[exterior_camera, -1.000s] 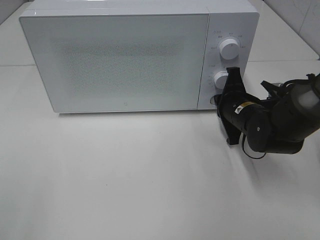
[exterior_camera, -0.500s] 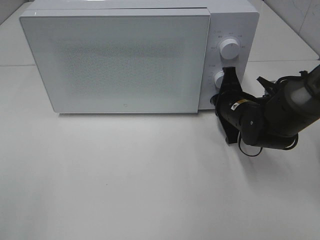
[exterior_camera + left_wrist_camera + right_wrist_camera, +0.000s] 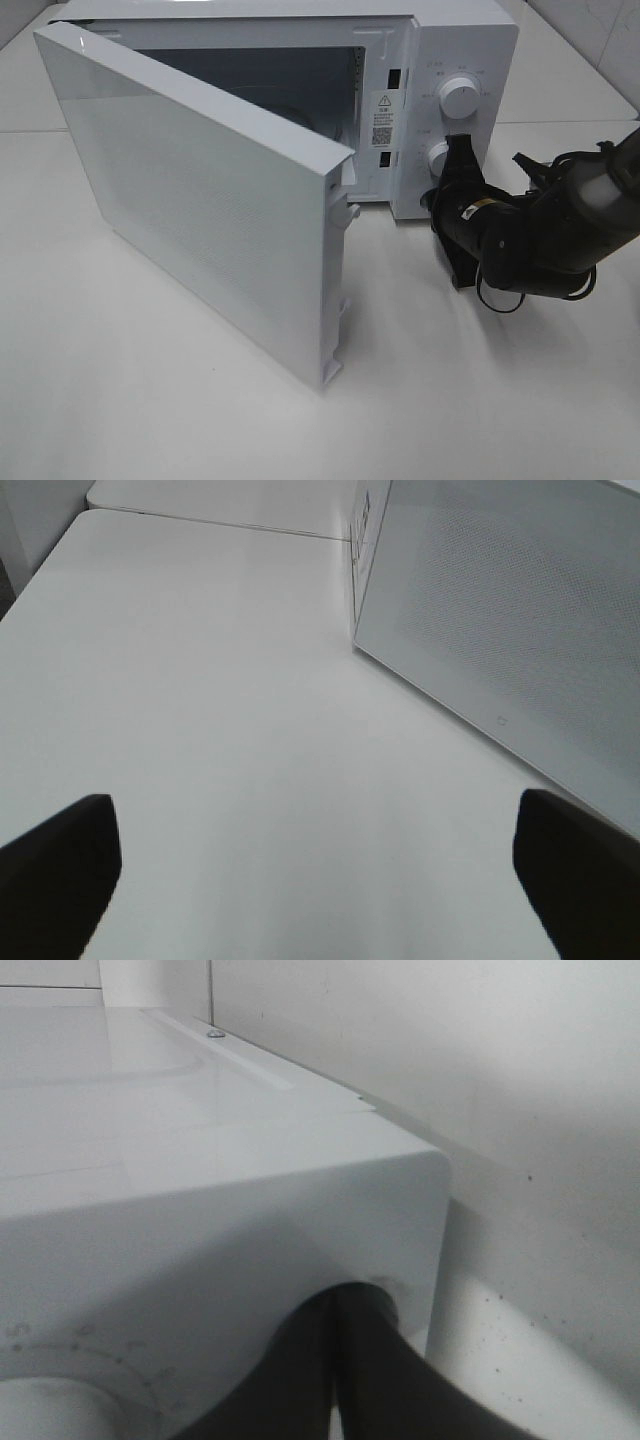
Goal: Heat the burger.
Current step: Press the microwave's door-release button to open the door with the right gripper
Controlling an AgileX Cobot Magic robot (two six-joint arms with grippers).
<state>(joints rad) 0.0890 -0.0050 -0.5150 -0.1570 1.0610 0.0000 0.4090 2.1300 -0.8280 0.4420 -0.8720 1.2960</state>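
Right hand: pressed together, pinching nothing; tips pushed against the control panel near its low outer corner, just beside the lower dial.
Right arm: reaching in from 3 o'clock of the high view, held low over the worktop.
Left hand: spread wide and empty; out of the high view, facing the outer face of the door and well apart from it.
Microwave: at 12 o'clock of the high view, upper dial directly above the lower one.
Door: open, hinged on the 9 o'clock side, free edge swung out toward 6 o'clock, screening much of the opening from the high camera.
Cavity: upper part showing, floor hidden behind the door.
Burger: seen in no view; not on the visible worktop, not in either hand; down in the hidden part of the cavity or off camera, cannot tell which.
Step in hand: door release, judged done with the door standing this wide.
Next move: probably pulling the right hand back toward 3 o'clock, then locating the burger; if outside, a gentle squeeze on the soft bun and a level carry past the door's free edge.
Risk: door at half swing, likely to snag an arm coming from 9 o'clock.
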